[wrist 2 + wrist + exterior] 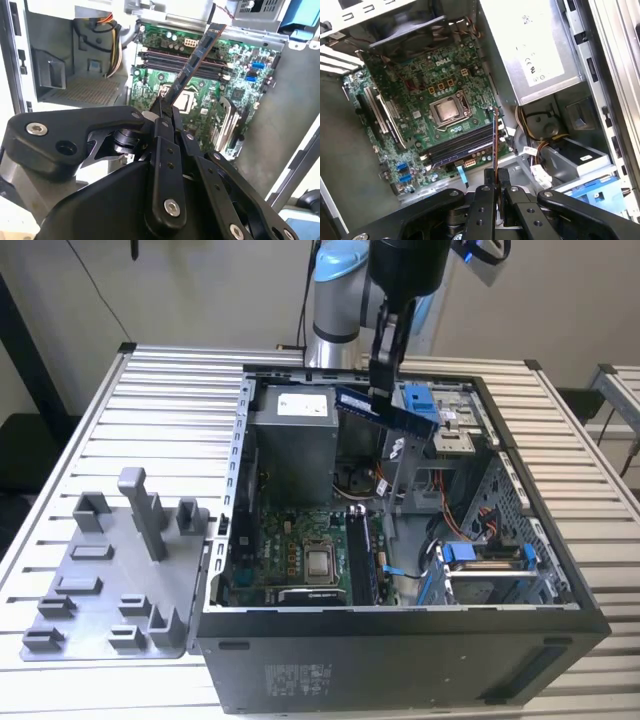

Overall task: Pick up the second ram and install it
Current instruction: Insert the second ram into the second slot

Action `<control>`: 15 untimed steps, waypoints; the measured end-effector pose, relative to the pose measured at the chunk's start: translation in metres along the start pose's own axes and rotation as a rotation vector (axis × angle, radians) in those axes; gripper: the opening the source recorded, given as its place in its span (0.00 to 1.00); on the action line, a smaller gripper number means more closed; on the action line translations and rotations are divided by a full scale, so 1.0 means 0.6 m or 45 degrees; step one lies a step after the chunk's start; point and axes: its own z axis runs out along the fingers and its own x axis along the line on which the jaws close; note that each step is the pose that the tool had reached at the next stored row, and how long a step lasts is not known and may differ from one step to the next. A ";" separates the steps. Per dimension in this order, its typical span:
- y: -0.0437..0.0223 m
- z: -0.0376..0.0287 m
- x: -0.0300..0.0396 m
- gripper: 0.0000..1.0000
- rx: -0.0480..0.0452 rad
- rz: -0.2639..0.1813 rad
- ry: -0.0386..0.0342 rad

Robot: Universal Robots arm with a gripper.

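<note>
Desk [90, 440]: white slatted top carrying the open computer case [400, 660] and a grey fixture tray [100, 595].
Exterior view: hand [384, 380] clenched on the second ram [385, 410], which hangs tilted above the case.
Second wrist view: stick juts out over the motherboard [245, 75], not touching it.
First wrist view: stick seen edge-on above the black memory slots [465, 142].
Risk: the tilt could jam it against a slot edge.

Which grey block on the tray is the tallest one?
The tall post near the tray's middle; it rises well above the short blocks around it.
</note>
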 end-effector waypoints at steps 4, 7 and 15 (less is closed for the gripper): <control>0.000 0.001 0.000 0.14 0.003 0.075 0.0003; 0.000 0.001 0.000 0.14 0.005 0.134 0.0006; 0.000 0.003 0.000 0.14 0.011 0.296 0.0015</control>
